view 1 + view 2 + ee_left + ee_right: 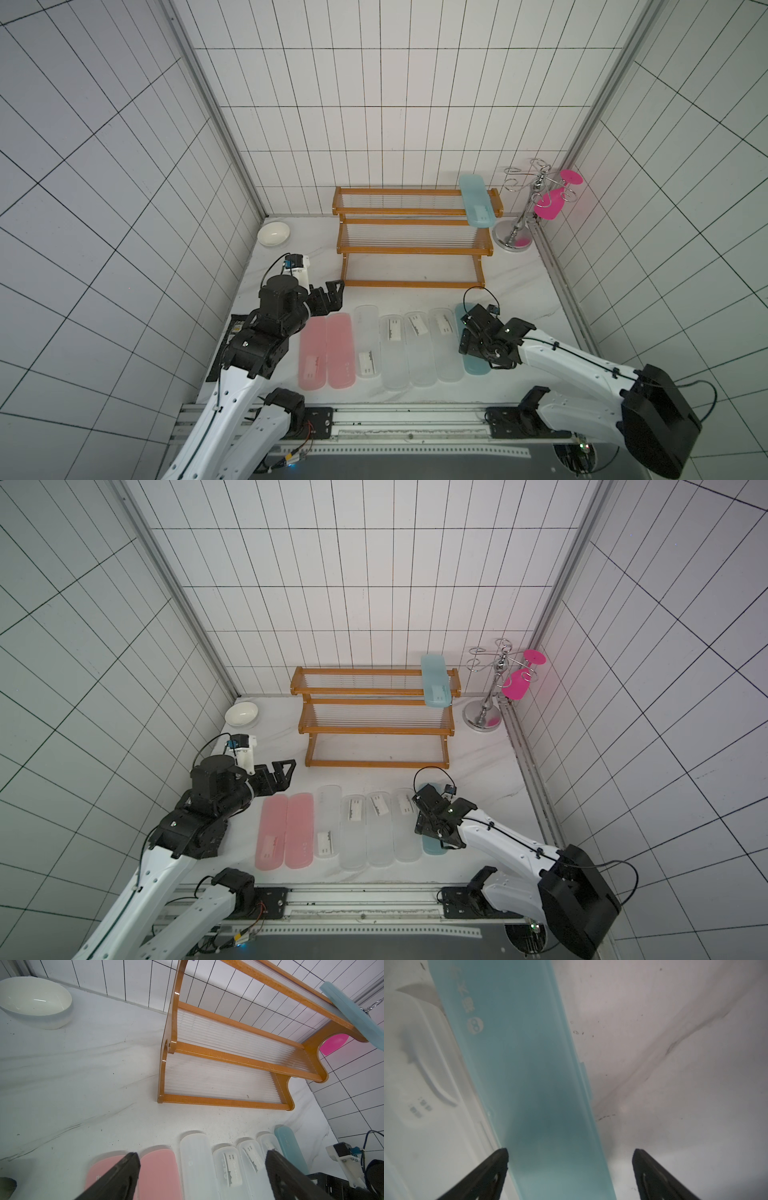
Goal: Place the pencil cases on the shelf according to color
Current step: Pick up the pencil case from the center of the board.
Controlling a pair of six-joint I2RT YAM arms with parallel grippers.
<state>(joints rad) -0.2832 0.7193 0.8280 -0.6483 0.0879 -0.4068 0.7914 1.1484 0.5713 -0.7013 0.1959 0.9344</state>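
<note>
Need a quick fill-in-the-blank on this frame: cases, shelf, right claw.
One teal case lies on the ____ tier of the shelf. The row on the table holds ____ frosted clear cases. The right claw stands ____ astride the second teal case. The two cases at the left arm's end of the row are ____.
Missing: top; four; open; pink.

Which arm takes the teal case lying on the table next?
Right. The right claw hangs open over the translucent teal-blue plastic pencil case, jaws either side of it. The left claw is open near the translucent pink plastic cases.
</note>
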